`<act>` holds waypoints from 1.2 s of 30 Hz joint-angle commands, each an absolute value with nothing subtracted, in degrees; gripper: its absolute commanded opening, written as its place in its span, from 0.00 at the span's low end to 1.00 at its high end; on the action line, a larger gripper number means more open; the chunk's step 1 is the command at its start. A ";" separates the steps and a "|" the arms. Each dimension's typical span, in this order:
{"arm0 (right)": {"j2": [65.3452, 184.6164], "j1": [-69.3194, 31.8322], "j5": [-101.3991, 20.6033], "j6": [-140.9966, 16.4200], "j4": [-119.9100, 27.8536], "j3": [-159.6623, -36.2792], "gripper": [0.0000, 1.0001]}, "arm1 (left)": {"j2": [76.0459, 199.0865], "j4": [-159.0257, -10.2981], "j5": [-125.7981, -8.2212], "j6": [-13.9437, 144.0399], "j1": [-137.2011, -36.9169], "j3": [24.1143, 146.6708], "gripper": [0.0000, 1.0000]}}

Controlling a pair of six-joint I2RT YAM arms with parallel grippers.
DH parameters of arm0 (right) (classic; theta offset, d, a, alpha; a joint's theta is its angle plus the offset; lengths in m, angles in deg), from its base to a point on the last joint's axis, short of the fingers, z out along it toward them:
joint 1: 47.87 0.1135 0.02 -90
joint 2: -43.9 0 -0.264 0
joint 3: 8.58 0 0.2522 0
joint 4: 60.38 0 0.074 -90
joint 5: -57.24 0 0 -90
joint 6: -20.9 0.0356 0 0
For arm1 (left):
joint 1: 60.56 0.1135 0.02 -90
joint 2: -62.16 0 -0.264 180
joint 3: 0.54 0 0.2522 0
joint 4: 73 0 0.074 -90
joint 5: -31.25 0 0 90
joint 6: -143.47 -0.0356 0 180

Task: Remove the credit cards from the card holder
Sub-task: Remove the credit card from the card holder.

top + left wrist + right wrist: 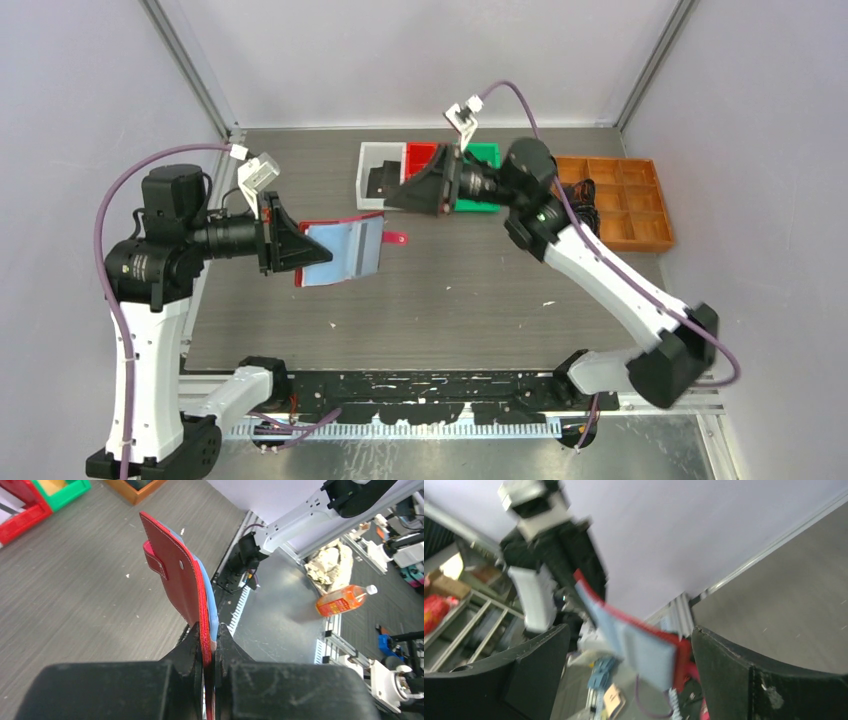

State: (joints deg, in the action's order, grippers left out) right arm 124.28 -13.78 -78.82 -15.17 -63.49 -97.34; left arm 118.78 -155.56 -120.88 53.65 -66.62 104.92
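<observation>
Clamped in the left gripper (210, 645), the holder (172, 575) is held off the counter (450, 300) near its left edge, presented to the wide-open, empty right gripper (630, 632).

I see the card holder (345, 250) red outside with pale blue pages, and an orange tray (640, 205) at its three o'clock.

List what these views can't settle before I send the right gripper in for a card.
Top external: the card holder pockets are too small to show any credit cards.
Left wrist: the holder is nearly edge-on, red cover towards the camera; the left gripper covers its bottom edge.
Right wrist: blur smears the pocket pages seen past the open right gripper.
</observation>
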 commanded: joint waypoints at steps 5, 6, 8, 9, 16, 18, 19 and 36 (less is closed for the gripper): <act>108.13 -7.22 -76.46 -17.85 -59.06 -81.97 0.96 | 114.92 -145.03 -130.87 60.05 -66.42 98.93 0.00; 107.24 -6.86 -76.23 -17.88 -58.68 -80.98 0.96 | 114.71 -142.55 -131.31 61.66 -66.39 98.13 0.00; 105.75 -6.22 -75.78 -17.65 -58.57 -79.36 0.96 | 114.38 -138.21 -131.73 65.42 -66.37 96.06 0.00; 105.24 -5.86 -75.50 -17.56 -58.59 -78.66 0.96 | 114.27 -136.19 -132.12 66.94 -66.39 95.01 0.00; 104.25 -4.00 -71.39 -19.50 -56.40 -74.60 0.95 | 113.06 -124.37 -135.41 78.33 -66.37 90.73 0.00; 103.79 -3.90 -70.48 -18.85 -59.17 -72.93 0.95 | 112.59 -122.23 -136.07 80.95 -66.40 90.15 0.00; 103.85 -3.91 -70.19 -18.14 -61.22 -72.06 0.95 | 112.50 -121.76 -136.83 82.49 -66.38 90.13 0.00; 108.87 -3.85 -72.10 2.75 -100.65 -66.15 0.33 | 110.42 -122.68 -137.17 87.65 -66.37 86.08 0.00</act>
